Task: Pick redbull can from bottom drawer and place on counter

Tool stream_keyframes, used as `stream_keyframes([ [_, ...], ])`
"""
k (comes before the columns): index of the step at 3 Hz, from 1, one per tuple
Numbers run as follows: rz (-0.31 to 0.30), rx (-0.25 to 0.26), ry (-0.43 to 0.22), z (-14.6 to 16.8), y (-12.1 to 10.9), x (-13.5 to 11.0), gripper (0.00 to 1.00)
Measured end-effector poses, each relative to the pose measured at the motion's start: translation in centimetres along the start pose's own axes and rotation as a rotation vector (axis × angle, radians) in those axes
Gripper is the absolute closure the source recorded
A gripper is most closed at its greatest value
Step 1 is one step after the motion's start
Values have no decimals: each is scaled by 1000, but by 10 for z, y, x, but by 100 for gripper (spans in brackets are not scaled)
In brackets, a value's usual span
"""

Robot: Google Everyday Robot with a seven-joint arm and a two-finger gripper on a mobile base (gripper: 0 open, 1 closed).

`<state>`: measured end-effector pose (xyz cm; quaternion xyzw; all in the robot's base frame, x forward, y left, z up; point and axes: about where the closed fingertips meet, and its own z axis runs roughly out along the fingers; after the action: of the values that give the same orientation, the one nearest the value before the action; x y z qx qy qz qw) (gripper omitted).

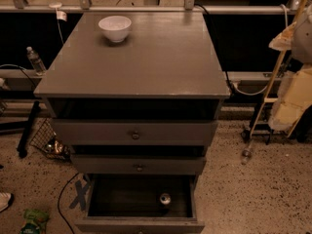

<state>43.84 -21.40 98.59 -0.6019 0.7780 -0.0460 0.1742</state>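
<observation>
The redbull can stands upright in the open bottom drawer, right of the middle, with its shiny round top facing up. The drawer's inside is dark, and nothing else shows in it. The counter is the broad grey-brown top of the cabinet. A white bowl sits on it at the back left. My gripper is in view at the right edge. A pale rounded shape at the right edge may be part of my arm.
Two shallower knobbed drawers sit above the bottom one, slightly pulled out. A water bottle and a wire basket are at the left. A bottle lies on the speckled floor at the right. A cable runs beside the drawer.
</observation>
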Motion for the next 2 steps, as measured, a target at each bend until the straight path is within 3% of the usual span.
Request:
stream_keyframes([
  [1,0,0,0,0,0,0,0],
  [2,31,-16,-55,8,-1,2,0],
])
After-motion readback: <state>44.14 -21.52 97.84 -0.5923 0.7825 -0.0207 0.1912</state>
